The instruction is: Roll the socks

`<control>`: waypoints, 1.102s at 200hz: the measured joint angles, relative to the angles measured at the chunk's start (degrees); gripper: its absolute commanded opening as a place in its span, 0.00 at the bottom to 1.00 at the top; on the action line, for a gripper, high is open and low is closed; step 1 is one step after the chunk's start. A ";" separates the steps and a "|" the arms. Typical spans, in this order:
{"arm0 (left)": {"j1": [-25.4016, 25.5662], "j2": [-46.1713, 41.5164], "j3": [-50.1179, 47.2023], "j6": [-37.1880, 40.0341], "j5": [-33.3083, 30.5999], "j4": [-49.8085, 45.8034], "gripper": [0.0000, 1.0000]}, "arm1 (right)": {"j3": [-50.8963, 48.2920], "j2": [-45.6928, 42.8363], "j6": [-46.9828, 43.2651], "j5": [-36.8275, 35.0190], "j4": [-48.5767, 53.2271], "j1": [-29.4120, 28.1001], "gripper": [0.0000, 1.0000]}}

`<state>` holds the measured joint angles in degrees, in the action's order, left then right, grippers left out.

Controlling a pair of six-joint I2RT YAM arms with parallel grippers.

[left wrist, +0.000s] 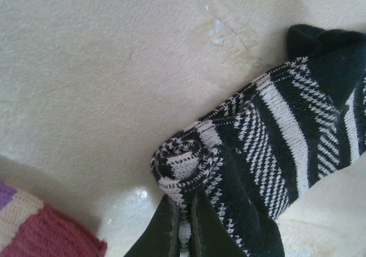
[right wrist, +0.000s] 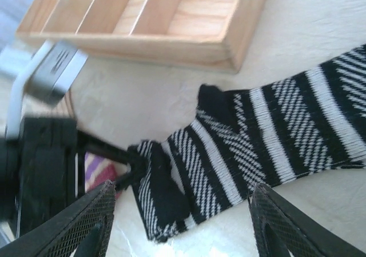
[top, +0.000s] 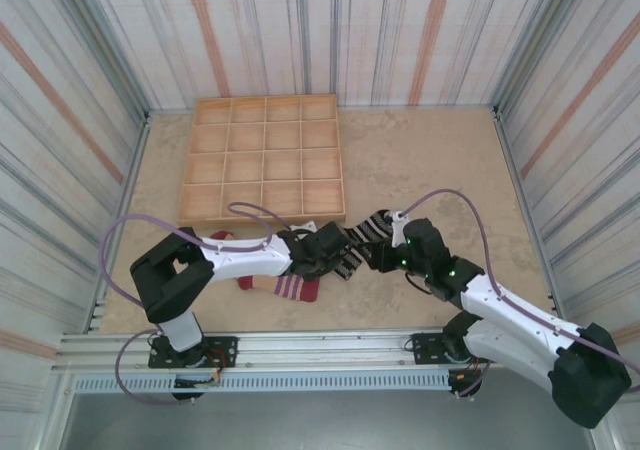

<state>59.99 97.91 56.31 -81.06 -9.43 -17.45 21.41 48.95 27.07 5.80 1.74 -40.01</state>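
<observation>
Left wrist view puts your left fingers [left wrist: 178,227] pinched shut on the black striped sock [left wrist: 274,148], right at a small pinched-up fold formed at its end. The rest of that sock lies flat on the counter [top: 430,160], just in front of the wooden tray [right wrist: 143,48]. Your right fingers [top: 388,253] stand wide apart over the sock's middle, gripping nothing. To roll well, I would press the right fingers down on the flat part to pin it, then turn the left wrist so the fold winds evenly along the stripes. Hold the pinch firm, or the fold will likely spring loose. The red striped sock [top: 285,285] lies beside the left arm; steer clear of it.
</observation>
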 measured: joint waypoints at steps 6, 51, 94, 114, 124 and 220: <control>-0.31 0.00 0.52 0.00 0.68 -0.87 0.00 | -0.59 -0.50 -0.83 -1.33 0.00 -1.90 0.66; -3.82 0.02 4.20 0.17 7.52 -5.66 0.00 | -3.19 -0.55 -6.99 -13.18 -1.38 -15.87 0.65; -4.39 0.02 5.29 0.57 10.25 -8.33 0.00 | -5.11 2.21 -12.46 -23.26 -5.84 -25.46 0.60; -4.44 0.02 5.31 1.20 11.28 -8.94 0.00 | -5.16 5.60 -14.38 -27.52 -9.07 -29.38 0.60; -4.55 0.02 5.31 1.51 11.63 -9.27 0.00 | -5.16 7.50 -15.34 -29.27 -10.78 -31.17 0.59; -6.43 0.48 6.19 4.37 15.72 -9.81 0.00 | -4.55 21.77 -22.10 -35.87 -20.55 -34.67 0.57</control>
<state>53.56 98.39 62.50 -76.69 6.28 -27.27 16.86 70.72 4.97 -30.06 -18.81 -74.67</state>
